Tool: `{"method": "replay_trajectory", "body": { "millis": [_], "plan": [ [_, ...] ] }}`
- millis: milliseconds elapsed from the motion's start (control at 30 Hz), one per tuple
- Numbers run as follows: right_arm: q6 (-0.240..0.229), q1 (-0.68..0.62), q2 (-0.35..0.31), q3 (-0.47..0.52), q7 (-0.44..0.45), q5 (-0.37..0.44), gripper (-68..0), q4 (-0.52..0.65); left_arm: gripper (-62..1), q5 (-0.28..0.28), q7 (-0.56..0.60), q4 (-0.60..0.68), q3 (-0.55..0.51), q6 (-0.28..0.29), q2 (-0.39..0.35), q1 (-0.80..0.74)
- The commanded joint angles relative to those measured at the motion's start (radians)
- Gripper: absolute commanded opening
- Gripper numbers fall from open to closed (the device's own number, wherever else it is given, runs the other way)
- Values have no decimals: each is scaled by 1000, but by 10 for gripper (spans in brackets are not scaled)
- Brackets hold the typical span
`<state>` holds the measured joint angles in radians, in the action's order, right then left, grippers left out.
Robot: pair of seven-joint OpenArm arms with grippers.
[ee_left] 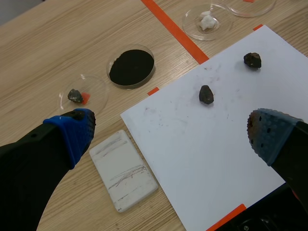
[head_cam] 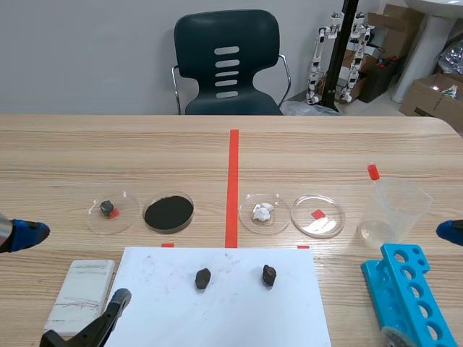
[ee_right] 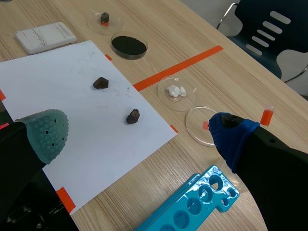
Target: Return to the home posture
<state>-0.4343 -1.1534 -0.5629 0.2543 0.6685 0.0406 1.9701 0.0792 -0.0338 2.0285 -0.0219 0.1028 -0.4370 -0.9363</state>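
Left gripper (ee_left: 171,137): open wide and empty, its fingers spread above the table. In the scene view its tip shows at the far left edge, mid-height.
Right gripper (ee_right: 139,134): open and empty, tip at the far right edge, mid-height.
Handling: this task involves no object. Probably only the unloaded arms move, so there is nothing to take hold of.
Paper sheet (head_cam: 217,303): one, white, lower centre.
Loose stones: two, dark, on the sheet, one left (head_cam: 203,278), one right (head_cam: 269,275).
Dishes: four, clear, in a row across the middle: small stone (head_cam: 112,212), black powder (head_cam: 168,212), white lumps (head_cam: 264,212), empty (head_cam: 317,215).
Right side: one clear beaker (head_cam: 394,210), one orange-capped tube (head_cam: 373,172), one blue tube rack (head_cam: 409,296).
Lower left: one white slab (head_cam: 79,293).
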Motion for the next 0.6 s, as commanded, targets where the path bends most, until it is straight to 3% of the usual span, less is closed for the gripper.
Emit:
{"method": "replay_trajectory", "body": {
  "millis": [0,567],
  "plan": [
    [0,6,-10,6,6,11,-65,8,14,5,13,7,-1,-2,6,-5],
    [0,6,-10,6,-19,11,-65,8,14,5,13,7,-1,-2,6,-5]
  ]
}}
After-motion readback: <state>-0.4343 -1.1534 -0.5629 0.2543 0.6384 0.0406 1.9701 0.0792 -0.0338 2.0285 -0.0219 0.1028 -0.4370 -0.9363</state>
